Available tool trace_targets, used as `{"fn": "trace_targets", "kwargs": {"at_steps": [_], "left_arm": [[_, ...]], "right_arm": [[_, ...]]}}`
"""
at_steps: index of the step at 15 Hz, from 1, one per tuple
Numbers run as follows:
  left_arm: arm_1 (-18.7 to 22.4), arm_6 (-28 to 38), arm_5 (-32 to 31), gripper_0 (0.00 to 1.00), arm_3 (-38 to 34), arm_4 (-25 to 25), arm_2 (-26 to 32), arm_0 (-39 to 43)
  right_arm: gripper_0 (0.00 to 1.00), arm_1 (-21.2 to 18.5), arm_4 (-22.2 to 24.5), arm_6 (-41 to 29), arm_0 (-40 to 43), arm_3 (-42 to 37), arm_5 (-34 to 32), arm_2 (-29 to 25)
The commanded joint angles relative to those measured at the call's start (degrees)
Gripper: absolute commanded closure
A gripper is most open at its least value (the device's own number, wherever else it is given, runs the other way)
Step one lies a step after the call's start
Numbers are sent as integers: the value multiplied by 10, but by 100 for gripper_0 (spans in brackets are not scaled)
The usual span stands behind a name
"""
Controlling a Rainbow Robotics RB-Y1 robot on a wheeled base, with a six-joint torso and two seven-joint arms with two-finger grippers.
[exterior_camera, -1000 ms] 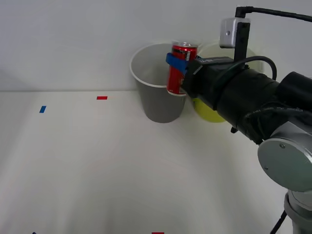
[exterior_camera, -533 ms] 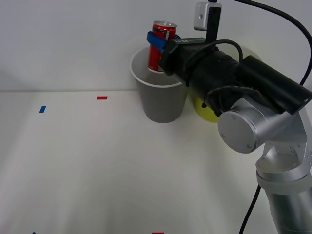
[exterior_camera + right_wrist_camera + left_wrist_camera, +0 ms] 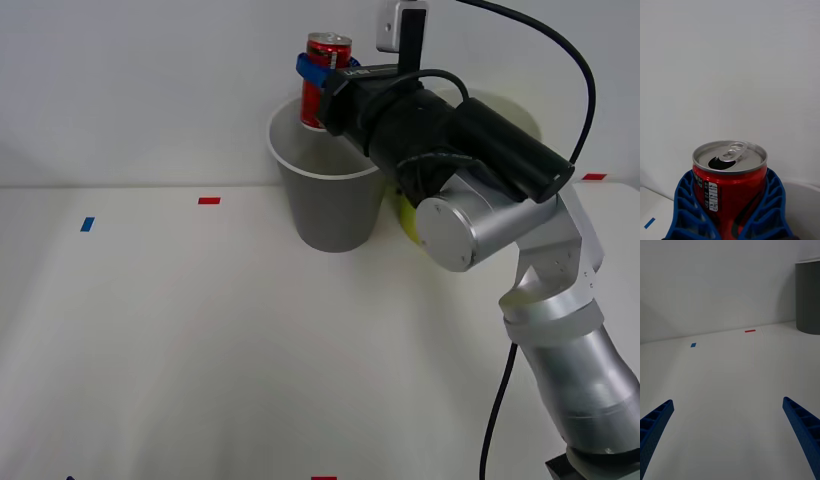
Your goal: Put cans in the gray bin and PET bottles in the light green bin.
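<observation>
A red can point(image 3: 322, 78) with a silver top stands upright in my right gripper point(image 3: 318, 78), held above the open mouth of the gray bin point(image 3: 330, 205). In the right wrist view the blue fingers point(image 3: 687, 206) are shut on both sides of the can point(image 3: 728, 187), whose tab end is open. The light green bin point(image 3: 405, 215) stands just right of the gray one, mostly hidden behind my right arm. My left gripper point(image 3: 730, 438) hangs open over bare table, with the gray bin point(image 3: 808, 300) off to one side.
Small tape marks lie on the white table: a blue one point(image 3: 88, 224), a red one point(image 3: 209, 200) and another red one point(image 3: 594, 176) at far right. A white wall stands right behind the bins. A black cable point(image 3: 500, 400) hangs by my right arm.
My right gripper has carried the can to the left, from beside the gray bin's right rim to above its mouth. The arm has stretched forward.
</observation>
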Motion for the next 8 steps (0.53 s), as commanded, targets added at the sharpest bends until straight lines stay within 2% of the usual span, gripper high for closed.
{"fn": "trace_targets", "kwargs": {"at_steps": [1,8], "left_arm": [[0,0,0,0,0,0,0,0],[0,0,0,0,0,0,0,0]], "right_arm": [[100,-8,5,5,-26,65,-55,11],[100,-12,40,8,-52,124,-76,15]]}}
